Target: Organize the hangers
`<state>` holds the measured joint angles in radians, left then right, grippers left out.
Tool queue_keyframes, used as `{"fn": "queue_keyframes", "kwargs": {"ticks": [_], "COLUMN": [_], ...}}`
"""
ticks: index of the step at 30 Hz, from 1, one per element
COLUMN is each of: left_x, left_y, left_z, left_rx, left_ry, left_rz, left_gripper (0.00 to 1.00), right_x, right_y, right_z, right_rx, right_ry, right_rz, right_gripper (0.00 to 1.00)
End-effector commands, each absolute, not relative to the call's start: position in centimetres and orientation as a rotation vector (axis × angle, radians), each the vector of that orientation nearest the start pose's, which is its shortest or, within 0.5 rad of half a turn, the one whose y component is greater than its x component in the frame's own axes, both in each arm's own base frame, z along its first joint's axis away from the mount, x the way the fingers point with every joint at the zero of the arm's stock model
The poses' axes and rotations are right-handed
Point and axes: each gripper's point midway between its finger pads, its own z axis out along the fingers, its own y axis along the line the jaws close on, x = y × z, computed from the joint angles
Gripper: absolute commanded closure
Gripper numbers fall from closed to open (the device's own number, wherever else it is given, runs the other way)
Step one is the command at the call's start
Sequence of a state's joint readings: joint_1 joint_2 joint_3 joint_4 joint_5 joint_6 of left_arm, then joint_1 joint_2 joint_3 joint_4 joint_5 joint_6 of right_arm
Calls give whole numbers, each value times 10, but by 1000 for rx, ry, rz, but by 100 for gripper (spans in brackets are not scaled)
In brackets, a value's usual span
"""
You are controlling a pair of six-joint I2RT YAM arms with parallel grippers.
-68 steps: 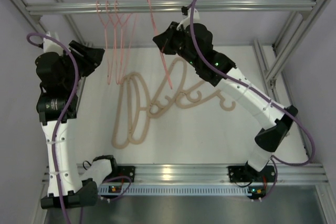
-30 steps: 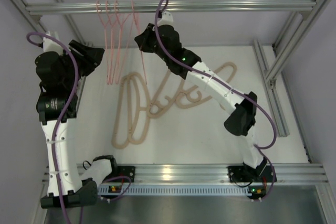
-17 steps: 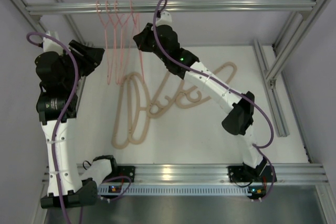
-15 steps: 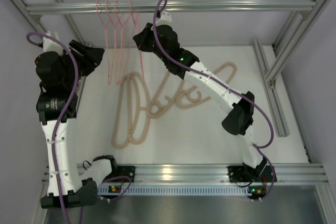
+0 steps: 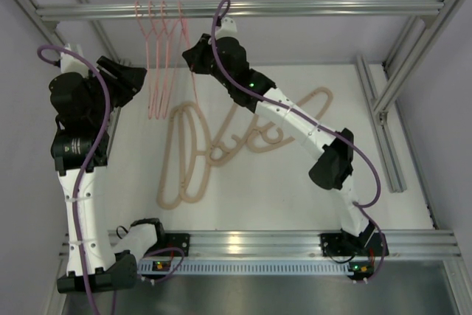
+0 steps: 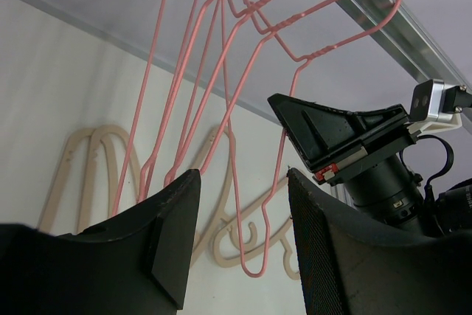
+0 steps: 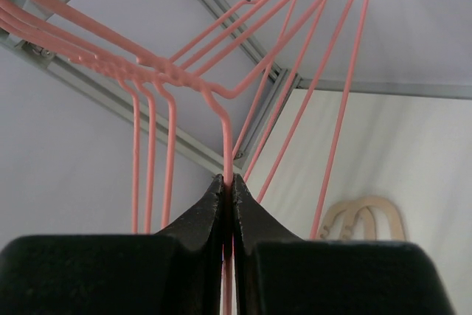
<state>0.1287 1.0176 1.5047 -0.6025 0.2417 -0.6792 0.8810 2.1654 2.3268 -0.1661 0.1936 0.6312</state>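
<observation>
Nearest, both arm bases are bolted to the ribbed aluminium frame bar (image 5: 251,241) along the front edge of the white bench (image 5: 295,197). Beyond the bar, the thick beige rounded hangers (image 5: 184,154) lie flat on the bench in an overlapping tangle. A pair of long loops lies to the left, and the others cross one another toward the middle and right. The right arm (image 5: 295,112) stretches high above that right-hand part.

On the left, the left arm (image 5: 77,145) rises steeply. The left fingers (image 5: 139,79) are spread wide apart and grip nothing. They sit just beside the lower ends of the hanging wires, and I cannot tell whether they touch.

Farther back, the right fingers (image 7: 228,186) are pinched tight on a straight run of wire of the rightmost pink hanger (image 7: 228,145), just under a bend in it. This hanger's hook reaches up to the silver aluminium rail (image 5: 310,8) that spans the far side.

The other thin pink wire hangers (image 5: 158,32) hang from the same rail just to its left, hooks close together. Their triangles dangle above the bench's far left part.
</observation>
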Motion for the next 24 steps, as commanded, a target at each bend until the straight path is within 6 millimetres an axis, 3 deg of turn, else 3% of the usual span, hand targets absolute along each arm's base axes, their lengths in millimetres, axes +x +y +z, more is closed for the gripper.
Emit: {"fn": "queue_keyframes", "kwargs": {"ticks": [1, 4, 7, 11, 24], "left_x": [307, 307, 306, 306, 305], "left_y": [-27, -26, -27, -27, -27], "left_z": [454, 453, 453, 452, 447], "left_rx": [-477, -480, -480, -479, -475], "left_ry": [1619, 1619, 1619, 1621, 1630], "left_rz": [-602, -598, -597, -596, -591], "left_gripper": [45, 44, 44, 44, 44], "right_x": [410, 406, 404, 399, 369], "right_y": [505, 505, 502, 497, 471], "right_z": [427, 426, 431, 438, 456], "right_rx": [-72, -74, -70, -72, -71], "right_ry": [1584, 1586, 1573, 1561, 1544], "right_rz": [1093, 1092, 1095, 1091, 1077], "right_gripper": [99, 88, 71, 59, 37]}}
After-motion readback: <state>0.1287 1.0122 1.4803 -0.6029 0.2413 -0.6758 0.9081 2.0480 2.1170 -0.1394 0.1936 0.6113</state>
